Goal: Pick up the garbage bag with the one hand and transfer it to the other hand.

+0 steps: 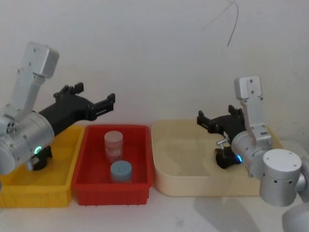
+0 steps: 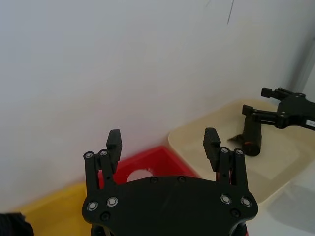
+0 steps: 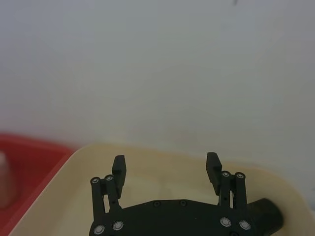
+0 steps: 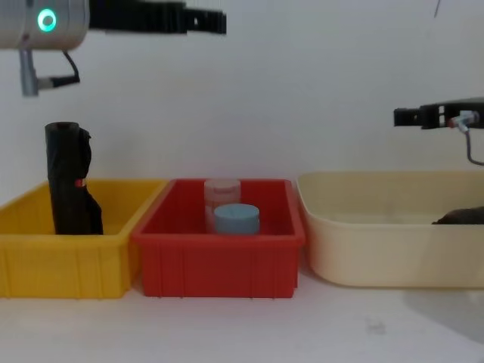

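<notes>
Clear air runs from the left gripper [image 2: 163, 139] to the right gripper [image 3: 165, 163], over the red bin [image 4: 219, 265]; its jars [image 4: 222, 190] sit well below. Beneath the right gripper: bare cream tray [image 1: 190, 157] floor ahead, garbage bag [image 2: 251, 133] under its wrist. A slim roll [image 4: 68, 178] stands upright below and behind the left gripper.

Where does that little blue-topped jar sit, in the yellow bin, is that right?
Not quite. The blue-topped jar sits in the red bin, the middle of the three; the chest view shows it plainly.
</notes>
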Controlling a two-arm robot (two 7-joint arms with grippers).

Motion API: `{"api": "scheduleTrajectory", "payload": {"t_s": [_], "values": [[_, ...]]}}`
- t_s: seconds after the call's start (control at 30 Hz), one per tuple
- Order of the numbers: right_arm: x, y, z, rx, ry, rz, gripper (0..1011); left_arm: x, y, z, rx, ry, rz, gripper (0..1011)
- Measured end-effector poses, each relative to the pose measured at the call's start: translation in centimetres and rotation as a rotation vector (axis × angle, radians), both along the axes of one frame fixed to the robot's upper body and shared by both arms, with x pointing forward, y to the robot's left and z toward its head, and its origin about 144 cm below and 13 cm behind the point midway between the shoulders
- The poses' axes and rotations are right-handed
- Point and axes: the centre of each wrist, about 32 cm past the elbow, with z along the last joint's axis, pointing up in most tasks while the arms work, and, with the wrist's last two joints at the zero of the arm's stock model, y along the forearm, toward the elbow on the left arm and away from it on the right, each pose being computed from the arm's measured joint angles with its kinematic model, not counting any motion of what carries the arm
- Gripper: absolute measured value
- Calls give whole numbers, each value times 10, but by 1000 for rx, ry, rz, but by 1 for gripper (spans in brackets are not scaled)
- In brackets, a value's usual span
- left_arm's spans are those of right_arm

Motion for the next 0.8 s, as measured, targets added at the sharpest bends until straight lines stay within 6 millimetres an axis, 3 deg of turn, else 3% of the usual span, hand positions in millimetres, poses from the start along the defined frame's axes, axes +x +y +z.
{"api": "scheduleTrajectory", "payload": {"t_s": [0.27, 0.8], "values": [[-11, 10, 1, -33, 69, 84, 1002, 3, -2, -15, 8, 39, 19, 1002], [-26, 30, 10, -110, 139, 268, 1001, 5, -3, -26, 15, 65, 33, 1001]]}}
